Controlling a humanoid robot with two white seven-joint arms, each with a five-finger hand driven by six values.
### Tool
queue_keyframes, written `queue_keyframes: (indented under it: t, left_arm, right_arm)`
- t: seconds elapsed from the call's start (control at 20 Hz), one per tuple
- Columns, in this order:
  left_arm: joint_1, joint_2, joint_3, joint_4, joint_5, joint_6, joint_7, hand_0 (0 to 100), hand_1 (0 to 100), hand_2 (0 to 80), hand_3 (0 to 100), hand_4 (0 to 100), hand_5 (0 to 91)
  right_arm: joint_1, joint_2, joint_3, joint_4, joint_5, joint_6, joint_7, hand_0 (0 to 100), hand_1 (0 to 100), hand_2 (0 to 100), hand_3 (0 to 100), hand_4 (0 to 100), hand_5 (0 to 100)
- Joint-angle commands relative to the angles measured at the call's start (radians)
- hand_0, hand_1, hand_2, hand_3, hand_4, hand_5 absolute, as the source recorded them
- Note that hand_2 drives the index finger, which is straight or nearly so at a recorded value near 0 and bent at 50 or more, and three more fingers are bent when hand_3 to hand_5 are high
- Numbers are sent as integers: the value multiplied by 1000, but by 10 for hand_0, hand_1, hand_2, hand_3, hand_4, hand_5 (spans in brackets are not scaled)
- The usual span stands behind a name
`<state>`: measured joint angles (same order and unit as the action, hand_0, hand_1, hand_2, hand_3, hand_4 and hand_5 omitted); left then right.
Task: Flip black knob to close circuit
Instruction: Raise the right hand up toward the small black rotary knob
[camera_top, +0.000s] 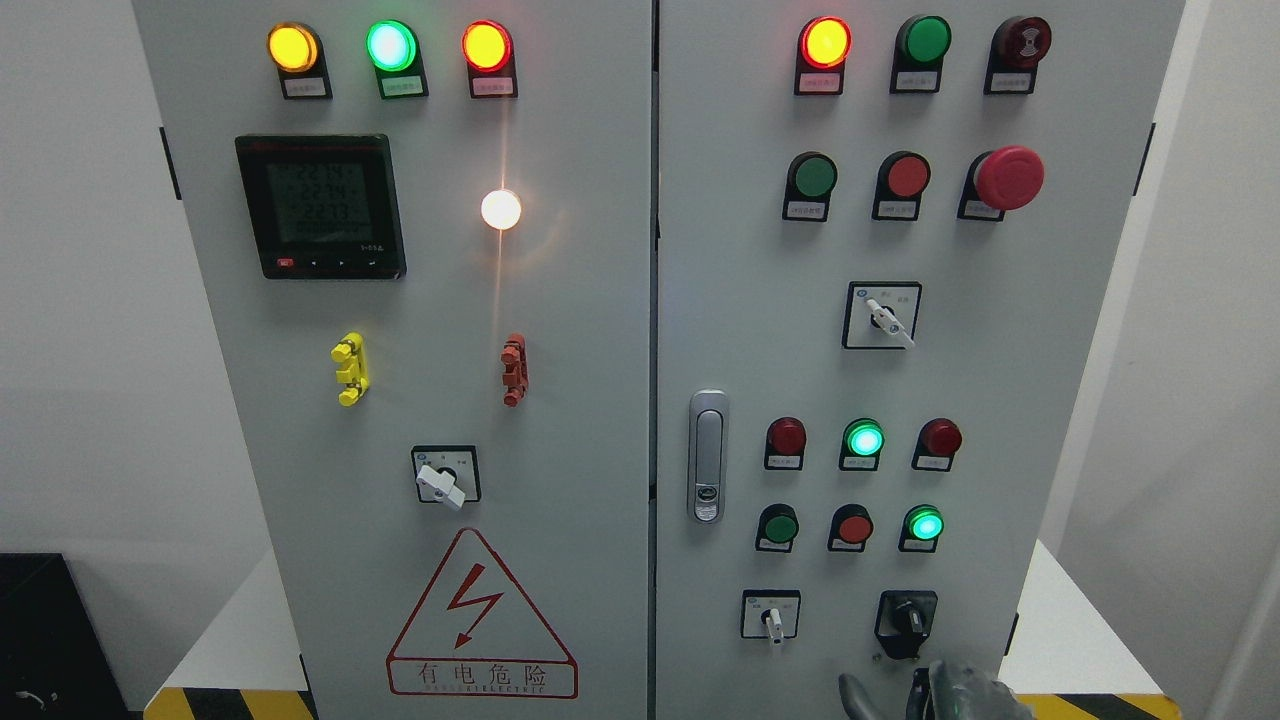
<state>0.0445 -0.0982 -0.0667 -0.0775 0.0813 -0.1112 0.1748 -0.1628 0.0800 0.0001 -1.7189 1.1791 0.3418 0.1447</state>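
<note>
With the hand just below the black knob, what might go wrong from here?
1. The hand is mostly cut off at the bottom edge, so its finger alignment on the black knob cannot be checked.
2. The white-handled selector sits just left; a sideways drift might bump it.

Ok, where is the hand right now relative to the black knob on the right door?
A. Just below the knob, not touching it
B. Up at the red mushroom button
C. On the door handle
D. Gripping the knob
A. The hand shows at the bottom edge, right of the middle, its fingertips just under the black knob with a gap between them; which arm it belongs to cannot be told.
</note>
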Motion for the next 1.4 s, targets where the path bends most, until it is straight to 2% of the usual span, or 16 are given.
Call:
queue_keyframes:
  t: [0.0,0.35,1.35]
  left_arm:
    - [0,0,-1,-1,0,-1,0,120,556,0,0,0,0]
    - [0,0,-1,-1,0,-1,0,120,556,0,0,0,0]
    - [0,0,1,-1,0,-1,0,120,556,0,0,0,0]
  right_arm:
    - [-6,-14,-29,-19,1,2,1,0,44,872,1000,927,944]
    - [-41,-46,-42,-2,1,22,4,0,44,875,1000,931,947]
    - [-61,-49,-43,76,1,17,-23,0,46,867,1000,927,947]
